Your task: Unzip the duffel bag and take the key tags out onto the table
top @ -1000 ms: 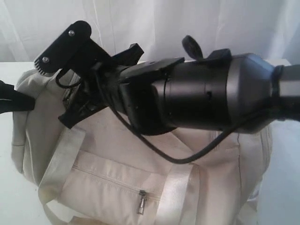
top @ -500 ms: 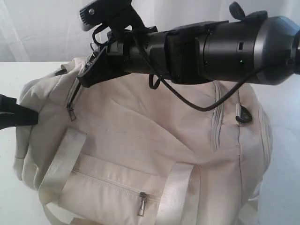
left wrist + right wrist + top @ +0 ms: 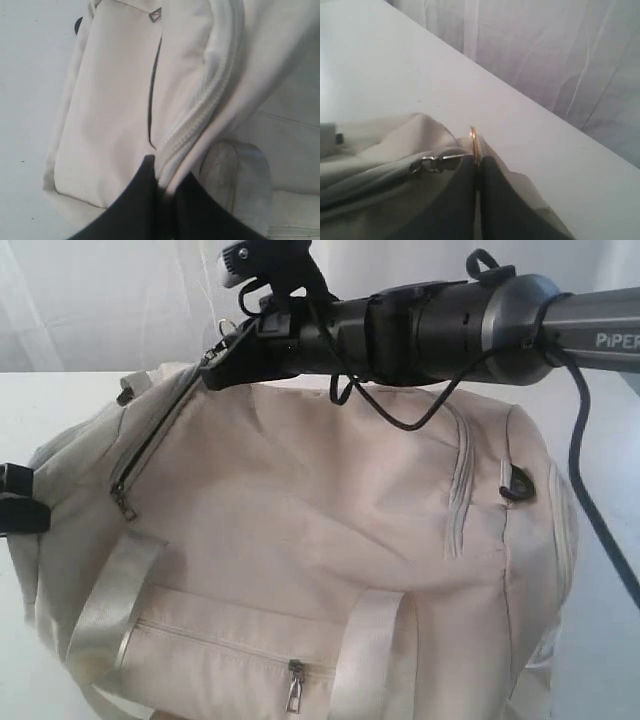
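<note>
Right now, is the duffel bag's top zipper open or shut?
Partly open: a dark slit shows along the top zipper. The right gripper is shut on a metal pull.

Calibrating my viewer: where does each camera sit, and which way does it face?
Exterior: off-arm, facing the duffel bag and curtain; right arm crosses above, left gripper at edge.
Left wrist: looks along its fingers, pinching the bag's seam.
Right wrist: looks along right gripper, shut on zipper pull, toward table.
Shared: the bag, in all three.

Cream duffel bag [image 3: 300, 520], plain; straps [image 3: 105, 605] shinier cream (zip pulls [image 3: 294, 690] silver); table [image 3: 50, 395] white; arm [image 3: 450, 325] black, grey.
</note>
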Robot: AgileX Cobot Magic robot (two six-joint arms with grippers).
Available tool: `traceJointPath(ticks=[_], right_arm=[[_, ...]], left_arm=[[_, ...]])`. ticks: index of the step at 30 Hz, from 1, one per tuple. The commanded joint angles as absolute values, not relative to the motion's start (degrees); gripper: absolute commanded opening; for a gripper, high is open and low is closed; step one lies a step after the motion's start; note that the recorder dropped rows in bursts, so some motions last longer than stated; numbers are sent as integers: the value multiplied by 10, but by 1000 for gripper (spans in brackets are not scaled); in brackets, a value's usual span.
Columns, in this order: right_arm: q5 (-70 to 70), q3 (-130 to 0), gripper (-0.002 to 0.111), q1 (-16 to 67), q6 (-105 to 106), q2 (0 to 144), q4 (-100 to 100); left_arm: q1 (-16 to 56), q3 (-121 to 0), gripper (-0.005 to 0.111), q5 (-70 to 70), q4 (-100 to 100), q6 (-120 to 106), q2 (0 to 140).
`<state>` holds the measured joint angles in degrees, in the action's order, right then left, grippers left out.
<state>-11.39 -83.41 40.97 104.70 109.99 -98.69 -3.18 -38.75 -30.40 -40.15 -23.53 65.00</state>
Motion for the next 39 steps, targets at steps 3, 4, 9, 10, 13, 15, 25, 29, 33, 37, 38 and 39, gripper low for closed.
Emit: traceJointPath(ticks=[3,4,9,10,13,15,25,29,33,37,38,39], right_arm=[[-148,-848,0,359,987,1099,-999],[-167,-848,0,359,986,1099,-999],[-139,-849,0,359,980,1099,-999],[-100,-849,0,359,971,1099,-999],[-38,-849,0,341,955,1099,-999],[-59,-848,0,328,941,1099,-999],[-86,-845,0,285,896,1110,-999],[-83,-844,0,275,897,1110,-997],[-70,-832,0,269,895,1110,-992],[-73,-812,0,258,895,1109,-991],[-73,-809,0,253,895,1109,-991],[-74,-807,0,249,895,1108,-990]], left_arm=[[-33,-377,0,-355,-314,-200,647],[-33,-378,0,-356,-316,-200,647],[-33,-383,0,-372,-322,-200,647],[-33,-384,0,-373,-322,-200,647],[-33,-384,0,-371,-321,-200,647],[-33,-384,0,-371,-321,-200,647],[-33,-384,0,-370,-303,-189,647],[-33,-384,0,-369,-299,-189,647],[-33,-384,0,-369,-298,-189,647],[-33,-384,0,-368,-297,-189,647],[-33,-384,0,-366,-295,-189,647],[-33,-384,0,-365,-295,-189,647]])
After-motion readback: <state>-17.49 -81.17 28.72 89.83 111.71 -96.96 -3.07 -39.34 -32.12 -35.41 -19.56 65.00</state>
